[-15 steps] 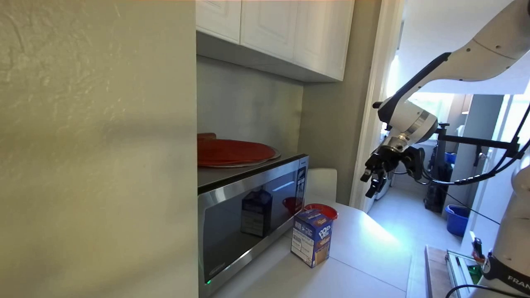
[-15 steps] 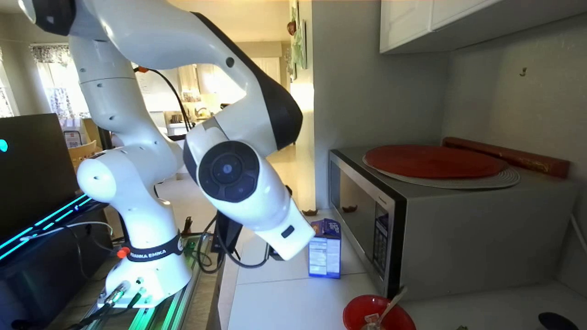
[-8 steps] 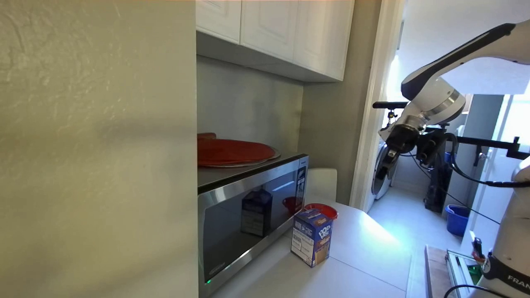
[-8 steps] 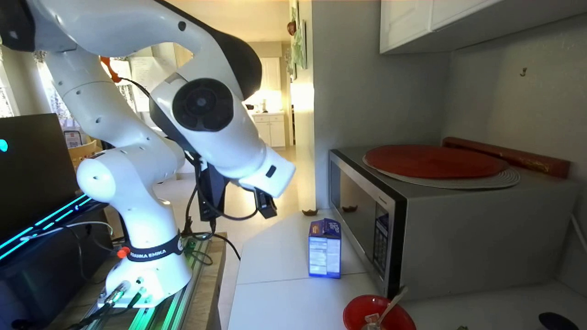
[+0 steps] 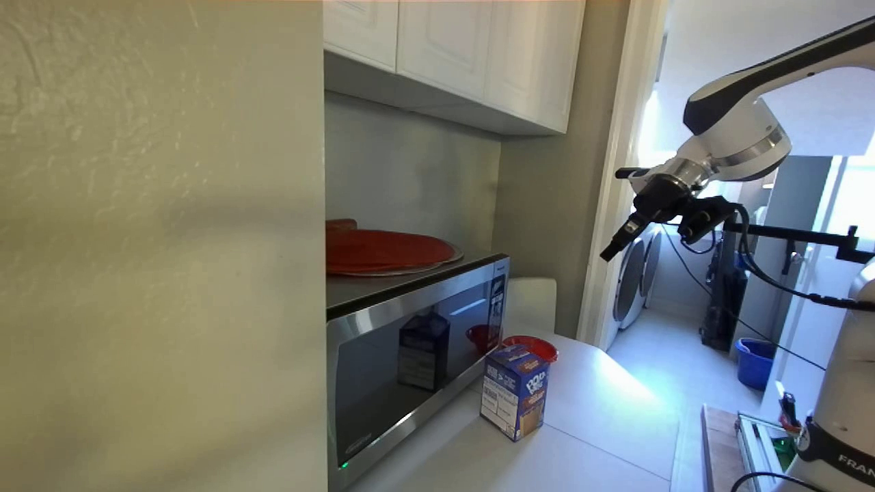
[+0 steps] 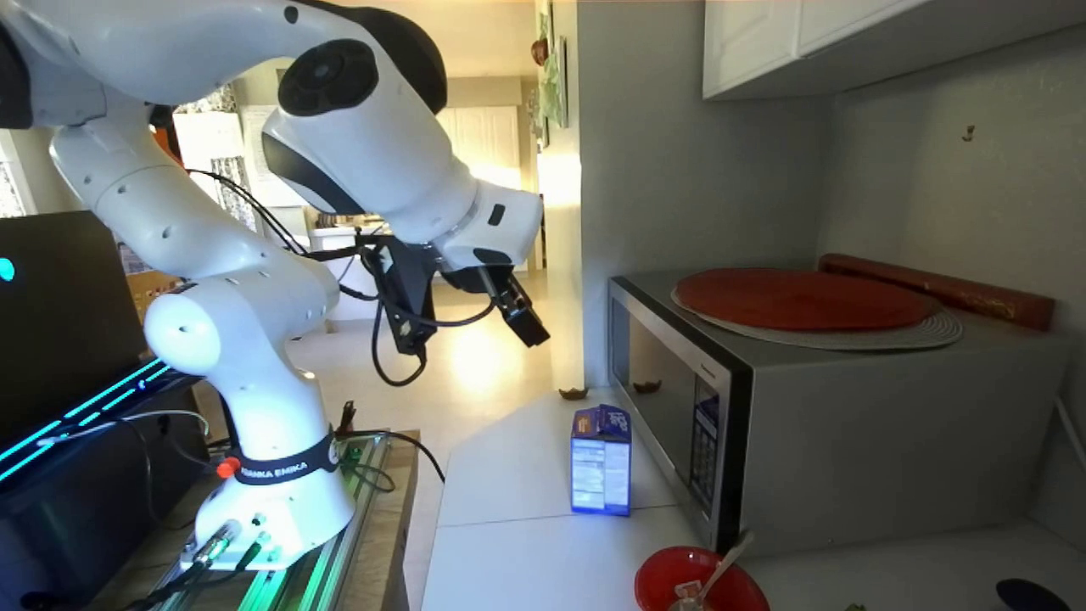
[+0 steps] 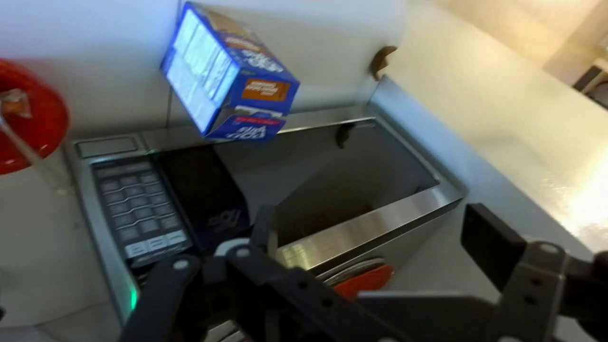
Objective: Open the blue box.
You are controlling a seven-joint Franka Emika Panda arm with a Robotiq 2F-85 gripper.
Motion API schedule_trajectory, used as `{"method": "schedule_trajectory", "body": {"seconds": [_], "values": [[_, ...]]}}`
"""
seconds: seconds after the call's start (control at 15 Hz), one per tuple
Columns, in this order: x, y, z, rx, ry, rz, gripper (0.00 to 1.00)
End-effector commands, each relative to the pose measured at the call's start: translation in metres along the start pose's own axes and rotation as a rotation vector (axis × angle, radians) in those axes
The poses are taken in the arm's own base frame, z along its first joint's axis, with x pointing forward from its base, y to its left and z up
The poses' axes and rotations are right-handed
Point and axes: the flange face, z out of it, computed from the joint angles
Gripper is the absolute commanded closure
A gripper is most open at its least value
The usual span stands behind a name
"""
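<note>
On the white table (image 5: 605, 417), in an exterior view, the blue box (image 5: 514, 391) stands upright in front of the microwave (image 5: 379, 372), near but apart from its door, where its reflection shows; the red bowl (image 5: 545, 350) is just beyond, on the side of the rounded corner. The gripper (image 5: 608, 255) hangs higher than the tabletop, well apart from the box; from this angle the jaws cannot be read. In an exterior view, the box is located between the microwave and the table edge nearest the arm (image 6: 390, 153), closer to the microwave. A red mat (image 6: 806, 299) lies atop the microwave; a small brown object (image 6: 573, 394) rests at the table's far edge, by the wall (image 6: 670, 178). In the wrist view, the jaws are released, the fingers (image 7: 491, 247) standing wide apart; the box is well apart from them, its lettered top (image 7: 247, 127) showing. Whether that top is fully closed cannot be determined.
</note>
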Motion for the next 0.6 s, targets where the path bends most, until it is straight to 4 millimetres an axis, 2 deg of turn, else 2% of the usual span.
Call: {"method": "schedule_trajectory", "body": {"seconds": [0.0,0.53], "values": [[0.002,0.0009,-0.0007,-0.012,0.003,-0.002,0.0],[0.0014,0.0012,0.0004,-0.003,0.004,-0.002,0.0]]}}
